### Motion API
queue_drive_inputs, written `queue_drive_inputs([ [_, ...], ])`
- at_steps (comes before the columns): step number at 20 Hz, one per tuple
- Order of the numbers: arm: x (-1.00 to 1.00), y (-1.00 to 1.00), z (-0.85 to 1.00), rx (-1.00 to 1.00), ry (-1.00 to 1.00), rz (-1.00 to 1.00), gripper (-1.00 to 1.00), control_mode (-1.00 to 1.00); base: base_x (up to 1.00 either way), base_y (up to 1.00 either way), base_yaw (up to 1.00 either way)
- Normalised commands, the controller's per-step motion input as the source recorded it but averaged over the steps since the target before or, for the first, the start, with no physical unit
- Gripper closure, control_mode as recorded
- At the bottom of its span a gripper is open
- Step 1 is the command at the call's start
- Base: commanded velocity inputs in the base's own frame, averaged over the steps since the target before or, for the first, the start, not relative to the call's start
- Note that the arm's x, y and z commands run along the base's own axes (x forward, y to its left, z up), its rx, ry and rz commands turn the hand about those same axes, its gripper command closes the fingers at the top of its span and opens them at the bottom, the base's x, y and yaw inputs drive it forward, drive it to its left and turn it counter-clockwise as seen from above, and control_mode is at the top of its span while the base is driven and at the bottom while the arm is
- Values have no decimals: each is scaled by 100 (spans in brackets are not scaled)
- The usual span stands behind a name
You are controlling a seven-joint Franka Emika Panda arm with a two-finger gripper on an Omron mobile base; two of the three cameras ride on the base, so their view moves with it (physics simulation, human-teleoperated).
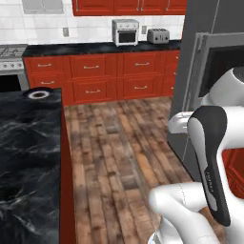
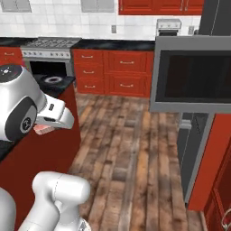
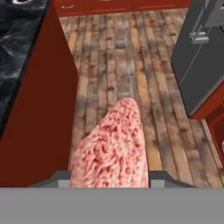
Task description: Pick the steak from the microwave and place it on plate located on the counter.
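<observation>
The steak [image 3: 114, 148], a pinkish-red wedge, fills the lower middle of the hand view. My gripper [image 3: 111, 180] is shut on it, one fingertip on each side. From the right base, a corner of the steak [image 2: 43, 129] peeks out under my hand, beside the red side of the counter [image 2: 63, 85]. The hand hangs over the wooden floor, just off the counter [image 1: 28, 143] edge. The plate [image 1: 38, 93] with its navy rim sits at the counter's far corner, also the plate [image 2: 53, 80]. The microwave [image 2: 194, 74] stands with its grey door swung open; the microwave [image 1: 224, 62] is at my right.
Wooden floor [image 3: 118, 57] runs between the counter's red base [image 3: 43, 122] and a grey appliance front [image 3: 199, 65]. Red cabinets [image 1: 105, 76] line the back wall under a black top with a toaster oven [image 1: 125, 32] and toaster [image 1: 158, 35]. A stove [image 2: 49, 45] stands at back left.
</observation>
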Motion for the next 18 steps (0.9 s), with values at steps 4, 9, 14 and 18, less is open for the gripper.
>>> queue_drive_inputs([
  [4, 0, 0, 0, 0, 0, 0, 100, 100, 12, -4, 39],
  [9, 0, 0, 0, 0, 0, 0, 100, 100, 63, -1, 0],
  [14, 0, 0, 0, 0, 0, 0, 100, 100, 93, -12, 0],
  [18, 0, 0, 0, 0, 0, 0, 100, 100, 100, -9, 0],
])
